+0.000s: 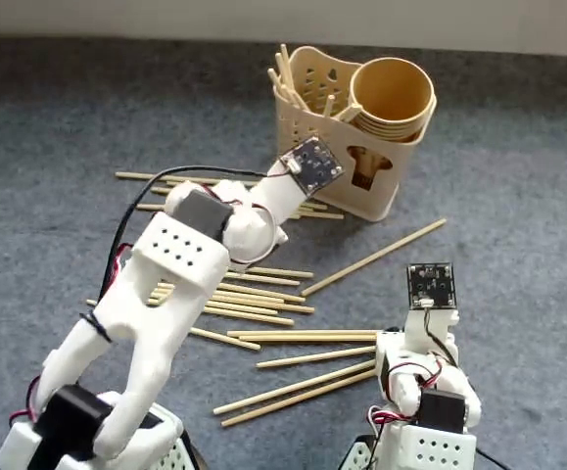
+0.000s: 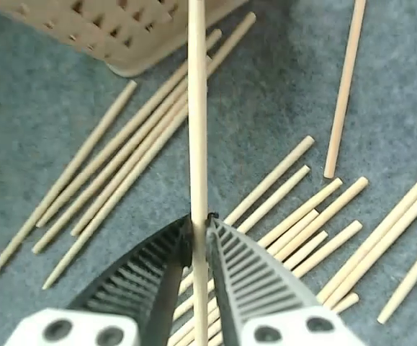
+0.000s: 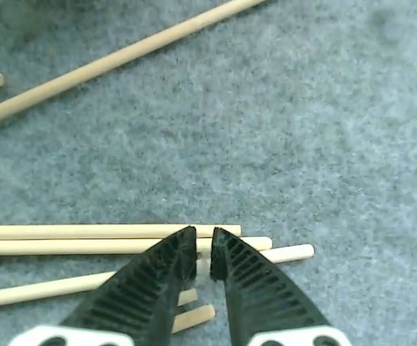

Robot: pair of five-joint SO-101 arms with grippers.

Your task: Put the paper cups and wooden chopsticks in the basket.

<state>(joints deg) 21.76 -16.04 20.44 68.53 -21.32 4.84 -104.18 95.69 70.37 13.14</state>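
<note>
Left gripper (image 2: 199, 223): jaws clamped on a single wooden chopstick (image 2: 196, 108), gripped partway along its length. The stick runs straight out past the fingertips towards the basket (image 2: 86, 29), and its far end passes out of the left wrist view. It is held clear of the loose chopsticks (image 2: 122, 166) lying on the carpet below.

Left arm (image 1: 175, 264): reaches from the lower left of the high view to the centre of the frame. Its wrist sits just beside the near wall of the basket (image 1: 386, 191).

Basket: cream, perforated, standing upright in the upper centre of the high view. A stack of paper cups (image 1: 391, 93) occupies its right-hand part. Several chopsticks (image 1: 288, 73) stand on end in its left-hand part.

Right gripper (image 3: 203, 249): jaws drawn together with only a narrow slit between the tips and nothing held. It hangs directly over the ends of two parallel chopsticks (image 3: 86, 232) on the carpet. Contact with them cannot be confirmed.

Right arm (image 1: 425, 382): at the lower right of the high view, well apart from the basket.

Grey carpet (image 1: 518, 196): many chopsticks (image 1: 303, 387) remain scattered between the two arms and to the left of the basket.
</note>
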